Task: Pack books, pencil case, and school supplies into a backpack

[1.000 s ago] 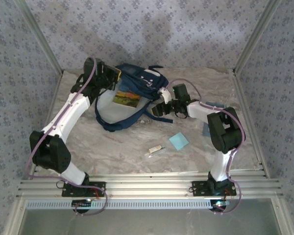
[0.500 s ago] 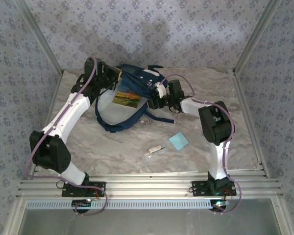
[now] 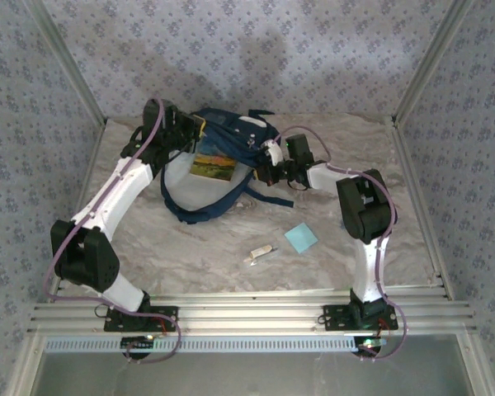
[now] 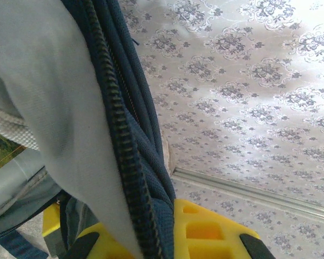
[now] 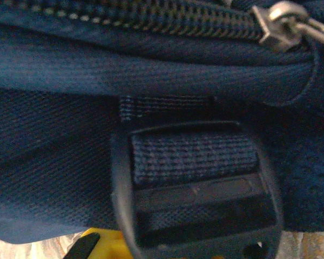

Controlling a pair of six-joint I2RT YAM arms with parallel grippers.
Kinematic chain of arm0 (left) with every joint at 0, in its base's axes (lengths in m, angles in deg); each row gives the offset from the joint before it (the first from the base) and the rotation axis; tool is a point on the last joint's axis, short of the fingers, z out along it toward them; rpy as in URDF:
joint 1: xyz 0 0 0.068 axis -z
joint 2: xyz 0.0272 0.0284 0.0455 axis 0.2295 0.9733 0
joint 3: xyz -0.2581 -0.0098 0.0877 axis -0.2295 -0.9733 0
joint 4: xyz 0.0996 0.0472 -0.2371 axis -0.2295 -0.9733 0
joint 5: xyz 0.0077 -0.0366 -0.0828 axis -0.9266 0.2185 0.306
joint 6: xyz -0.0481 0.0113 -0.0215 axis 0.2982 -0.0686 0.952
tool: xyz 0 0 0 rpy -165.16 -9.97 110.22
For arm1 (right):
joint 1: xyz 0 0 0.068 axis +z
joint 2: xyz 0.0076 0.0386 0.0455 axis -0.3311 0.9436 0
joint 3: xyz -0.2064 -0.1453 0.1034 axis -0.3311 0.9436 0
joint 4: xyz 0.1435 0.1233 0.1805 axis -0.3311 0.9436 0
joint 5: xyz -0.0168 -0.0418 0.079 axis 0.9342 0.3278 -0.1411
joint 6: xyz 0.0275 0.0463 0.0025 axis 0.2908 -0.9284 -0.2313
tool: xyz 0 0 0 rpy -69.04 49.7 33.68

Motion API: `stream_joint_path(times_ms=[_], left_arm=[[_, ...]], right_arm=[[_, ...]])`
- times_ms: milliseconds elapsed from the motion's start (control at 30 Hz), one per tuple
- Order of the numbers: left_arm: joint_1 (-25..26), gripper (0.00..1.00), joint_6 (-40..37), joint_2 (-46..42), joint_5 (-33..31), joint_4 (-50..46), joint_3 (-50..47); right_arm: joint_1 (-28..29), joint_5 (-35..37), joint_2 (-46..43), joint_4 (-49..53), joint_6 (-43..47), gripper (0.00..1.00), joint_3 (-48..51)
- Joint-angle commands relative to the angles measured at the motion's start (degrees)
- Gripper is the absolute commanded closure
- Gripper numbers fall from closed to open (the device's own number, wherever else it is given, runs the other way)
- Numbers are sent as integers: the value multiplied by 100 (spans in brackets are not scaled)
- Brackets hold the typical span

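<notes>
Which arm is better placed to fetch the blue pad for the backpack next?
Right, probably. The pad lies on that arm's side, near its base. The left pincer holds the backpack's mouth open; the right pincer grips only its side.

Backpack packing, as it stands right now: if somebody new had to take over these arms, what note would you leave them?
Left gripper: shut on the zipper edge of the backpack, holding its mouth open.
Right gripper: shut, apparently on the backpack's right side beside a strap buckle.
Done: the book lies in the backpack's open mouth.
Left: the light-blue pad and the white stick lie on the table nearer the arm bases, apart from each other. Both need picking up and packing.
</notes>
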Motion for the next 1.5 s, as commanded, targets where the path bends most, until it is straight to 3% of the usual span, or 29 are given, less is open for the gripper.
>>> stream_joint_path(times_ms=[0,200,433,600,633,700,733,833,967,1100,1233,1300,1467], left_arm=[[37,100,467,-58,60,624,98],[110,100,341,-137,-6,583,-207],[484,100,370,-642,-335,526,-1736],[534,97,100,-892,-186,380,-2387],[529,84,-150,-981,-182,174,-2364],[528,37,-720,-1140,-334,-588,-2088],[529,21,-1020,-1205,-502,-1137,-1835],[499,7,-1964,-1367,-840,-2026,-1408],[268,8,-2943,-1385,-1212,-2526,-1318],[2,11,-3336,-1135,-929,-2966,-1150],[68,17,-3253,-961,-402,-2036,-1146],[244,22,-3570,-464,-334,-2094,-532],[751,29,-4890,1160,-420,-3264,1270]], right_arm=[[-31,-345,-280,523,-35,100,51],[-46,-594,-439,967,-421,100,6],[205,-1136,-530,698,-1564,100,227],[442,-1146,-557,1033,-1516,100,180],[437,-1033,-569,1224,-1408,100,165],[397,-1019,-636,1528,-1260,100,151],[396,-1034,-699,1618,-1208,100,185],[522,-869,-856,2043,-877,100,203],[584,-744,-945,2204,-823,100,243],[506,-484,-1002,2522,-657,100,146],[598,-211,-1019,2842,-291,100,82],[594,-28,-938,3028,-204,100,45],[506,431,-898,3164,-228,100,148]])
